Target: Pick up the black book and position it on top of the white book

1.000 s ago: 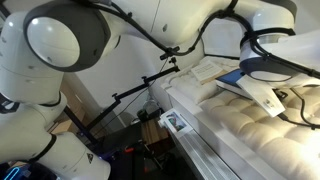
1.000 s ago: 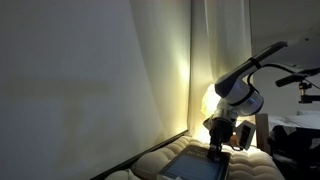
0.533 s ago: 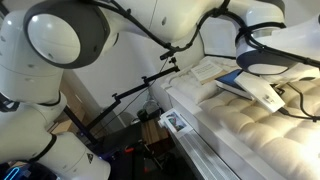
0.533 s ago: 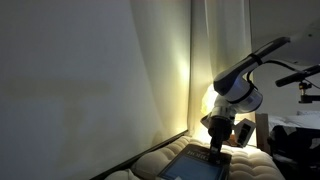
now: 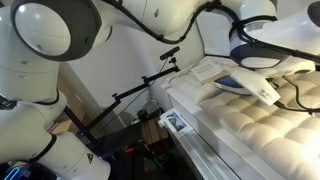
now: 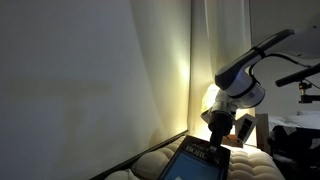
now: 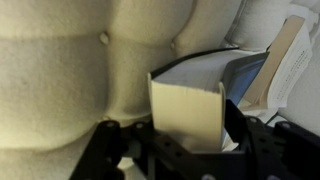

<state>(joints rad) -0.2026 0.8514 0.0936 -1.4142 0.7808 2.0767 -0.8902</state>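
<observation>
1. Pale curtains (image 6: 90, 80) fill the background in an exterior view, lit brightest along a far vertical seam.
2. Below them we see a quilted cream mattress (image 5: 235, 135), which takes up the right side of the scene. The wrist view shows its tufted surface (image 7: 60, 70) from close up.
3. Over it reaches the white robot arm (image 5: 55, 40), whose big joints crowd the near left before it arches across to the right.
4. We see a dark tripod stand (image 5: 140, 92) on the floor left of the mattress, among clutter too dim for us to name.
5. We find the black book (image 6: 195, 165) on the mattress, tilted, with its dark cover and white lettering turned toward the camera and its upper end at the gripper. In the wrist view its pale page edges (image 7: 185, 105) fill the middle.
6. We see the white book (image 5: 205, 70) lying flat on the mattress, just left of the black book and a little farther back. We cannot tell whether the two touch. The black book is not on top of it.
7. We see the gripper (image 6: 217, 146) hold the black book's raised end. Its jaws are clamped on that book, and the page block sits between the dark fingers (image 7: 108, 148).
</observation>
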